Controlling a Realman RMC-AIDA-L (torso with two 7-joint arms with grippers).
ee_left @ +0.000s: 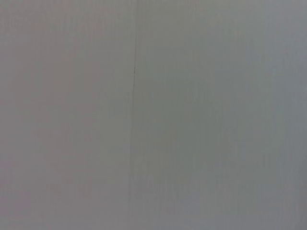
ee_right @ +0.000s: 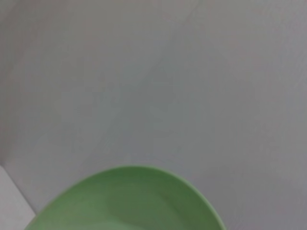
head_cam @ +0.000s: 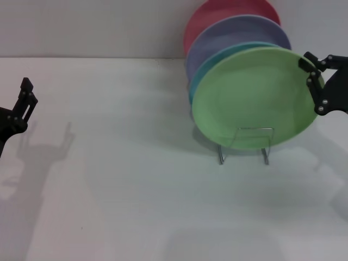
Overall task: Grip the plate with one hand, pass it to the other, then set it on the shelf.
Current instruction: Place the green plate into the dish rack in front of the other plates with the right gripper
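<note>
The light-green plate [head_cam: 253,98] stands upright at the front of the wire shelf [head_cam: 246,142], still held by my right gripper. My right gripper [head_cam: 314,84] is at the plate's right rim, its black fingers [head_cam: 310,61] closed on it. The right wrist view shows the plate's rim [ee_right: 129,199] close below the camera. My left gripper [head_cam: 22,103] hangs empty at the far left edge of the table, far from the plate. The left wrist view shows only a bare grey surface.
Behind the green plate a turquoise plate [head_cam: 217,61], a lilac plate [head_cam: 234,35] and a red plate [head_cam: 217,13] stand in the same shelf. The white table [head_cam: 125,179] stretches in front and to the left, with a pale wall behind.
</note>
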